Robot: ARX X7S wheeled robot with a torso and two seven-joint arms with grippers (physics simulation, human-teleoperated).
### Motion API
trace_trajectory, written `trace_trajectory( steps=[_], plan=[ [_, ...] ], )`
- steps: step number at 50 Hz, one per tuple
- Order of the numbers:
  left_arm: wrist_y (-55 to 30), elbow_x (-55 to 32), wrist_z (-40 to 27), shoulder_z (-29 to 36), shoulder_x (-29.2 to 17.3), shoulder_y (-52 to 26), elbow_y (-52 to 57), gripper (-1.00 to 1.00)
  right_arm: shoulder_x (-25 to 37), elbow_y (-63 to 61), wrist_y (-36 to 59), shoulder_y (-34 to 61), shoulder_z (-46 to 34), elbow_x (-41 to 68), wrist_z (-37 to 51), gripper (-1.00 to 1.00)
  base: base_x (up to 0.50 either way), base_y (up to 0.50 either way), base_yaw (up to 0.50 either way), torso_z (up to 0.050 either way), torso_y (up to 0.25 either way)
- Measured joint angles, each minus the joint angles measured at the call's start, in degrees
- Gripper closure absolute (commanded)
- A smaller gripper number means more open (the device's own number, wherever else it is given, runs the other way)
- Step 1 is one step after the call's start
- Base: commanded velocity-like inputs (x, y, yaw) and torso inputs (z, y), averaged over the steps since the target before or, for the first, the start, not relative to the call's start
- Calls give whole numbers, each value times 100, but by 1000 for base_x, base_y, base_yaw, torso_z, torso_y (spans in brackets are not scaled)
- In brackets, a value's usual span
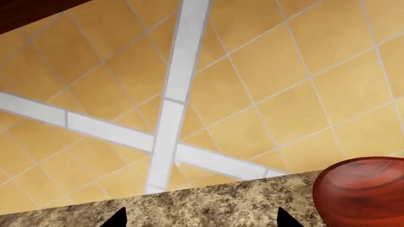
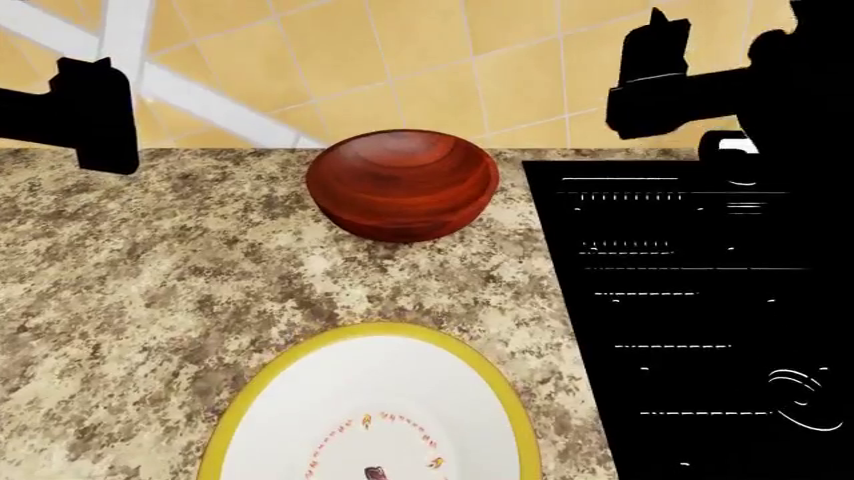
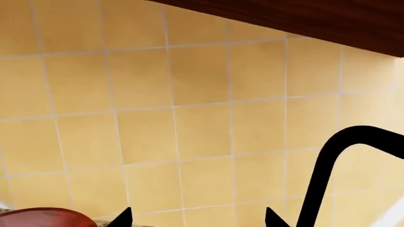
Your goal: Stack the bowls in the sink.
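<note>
From my head cam, L to R: my left pincer (image 2: 91,115) hangs as a black silhouette above the speckled beige granite bench (image 2: 147,280), in front of the yellow tiled wall w/ white cross bands (image 2: 400,50); in the left wrist cam its two tips (image 1: 120,218) sit well apart, so it's spread, nothing between them. Next, the deep reddish-brown wood-grain bowl (image 2: 403,186) stands upright on the bench near the wall, not in the sink. Nearer me, the wide shallow white bowl w/ yellow rim and small red marks (image 2: 374,410) also rests on the bench, apart from the wooden one. Right of both lies the glossy black sink w/ ribbed drainboard (image 2: 694,320). My right pincer (image 2: 651,80) hovers above its far end; its wrist cam shows tips (image 3: 273,217) spread, empty, w/ the black curved faucet (image 3: 328,165) beside.
</note>
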Motion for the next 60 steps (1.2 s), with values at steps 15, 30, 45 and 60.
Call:
trace_trajectory(
  steps=[15, 30, 45, 60],
  plan=[
    [92, 1, 100, -12, -108, 53, 63, -100, -1291, 2508, -68, 1502, -1065, -843, -676, -100, 0, 0, 0, 0, 0],
    [150, 95, 240, 17, -103, 56, 84, -100, -2156, 4834, -1031, 1796, -1667, -1916, -1845, -100, 0, 0, 0, 0, 0],
    [212, 159, 334, 69, -96, 85, 110, -100, -2640, 6517, -1892, 1572, -2045, -2582, -2766, -100, 0, 0, 0, 0, 0],
    [282, 251, 430, 96, -109, 163, 162, -100, -3033, 7675, -2535, 1152, -2297, -2921, -3577, -100, 0, 0, 0, 0, 0]
  ],
)
